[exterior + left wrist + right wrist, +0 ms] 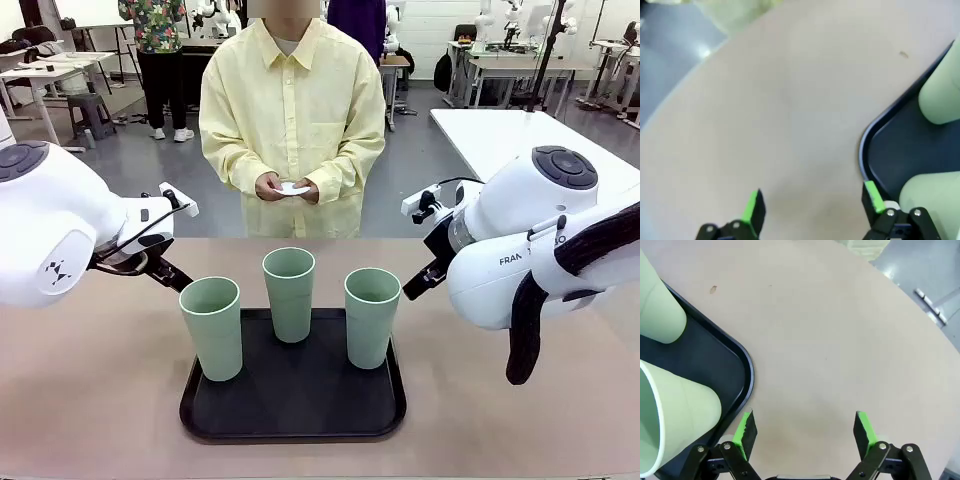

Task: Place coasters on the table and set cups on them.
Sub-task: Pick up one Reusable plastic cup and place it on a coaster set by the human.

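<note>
Three pale green cups stand upright on a black tray (pixel 295 405): the left cup (pixel 212 330), the middle cup (pixel 289 295) and the right cup (pixel 371 318). Across the table (pixel 90 400), a person holds small white coasters (pixel 292 188) in both hands at waist height. My left gripper (pixel 812 202) hangs open over bare table just left of the tray, close to the left cup (pixel 932 197). My right gripper (pixel 805 431) hangs open over bare table just right of the tray, beside the right cup (pixel 677 410). Nothing is between either pair of fingers.
The tray's raised rim (pixel 747 375) lies close to both grippers. Wide bare tabletop stretches to either side of the tray and in front of the person. A white-topped table (pixel 520 135) stands at the back right.
</note>
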Available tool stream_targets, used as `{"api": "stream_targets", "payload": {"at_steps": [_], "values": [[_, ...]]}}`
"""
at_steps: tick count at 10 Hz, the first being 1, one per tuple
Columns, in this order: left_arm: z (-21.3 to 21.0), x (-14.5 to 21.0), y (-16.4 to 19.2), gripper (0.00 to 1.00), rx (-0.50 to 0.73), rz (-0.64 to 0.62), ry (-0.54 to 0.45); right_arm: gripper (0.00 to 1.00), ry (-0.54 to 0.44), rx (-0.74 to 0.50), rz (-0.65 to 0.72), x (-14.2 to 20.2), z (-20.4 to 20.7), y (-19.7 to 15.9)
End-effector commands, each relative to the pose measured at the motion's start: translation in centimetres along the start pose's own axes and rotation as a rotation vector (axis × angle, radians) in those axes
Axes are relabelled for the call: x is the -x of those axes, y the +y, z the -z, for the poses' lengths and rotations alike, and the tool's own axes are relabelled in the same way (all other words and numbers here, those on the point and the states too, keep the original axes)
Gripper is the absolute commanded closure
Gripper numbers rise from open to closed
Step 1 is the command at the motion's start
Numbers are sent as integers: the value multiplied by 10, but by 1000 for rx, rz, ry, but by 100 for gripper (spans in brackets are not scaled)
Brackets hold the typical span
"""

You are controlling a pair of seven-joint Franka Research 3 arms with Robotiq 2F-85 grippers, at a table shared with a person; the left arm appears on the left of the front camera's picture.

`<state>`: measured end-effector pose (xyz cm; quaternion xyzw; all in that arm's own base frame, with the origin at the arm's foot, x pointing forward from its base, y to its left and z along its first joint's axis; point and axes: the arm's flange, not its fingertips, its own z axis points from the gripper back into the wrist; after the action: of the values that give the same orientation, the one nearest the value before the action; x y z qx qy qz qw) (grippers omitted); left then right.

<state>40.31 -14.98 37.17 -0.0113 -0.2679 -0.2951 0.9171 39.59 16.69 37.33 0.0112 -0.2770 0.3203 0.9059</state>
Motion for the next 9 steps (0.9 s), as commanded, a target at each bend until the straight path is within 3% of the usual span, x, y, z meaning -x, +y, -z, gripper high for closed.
{"api": "stream_targets", "payload": {"at_steps": [1,9], "values": [[0,0,0,0,0,0,0,0,0,0,0,0,0,0],[0,0,0,0,0,0,0,0,0,0,0,0,0,0]]}}
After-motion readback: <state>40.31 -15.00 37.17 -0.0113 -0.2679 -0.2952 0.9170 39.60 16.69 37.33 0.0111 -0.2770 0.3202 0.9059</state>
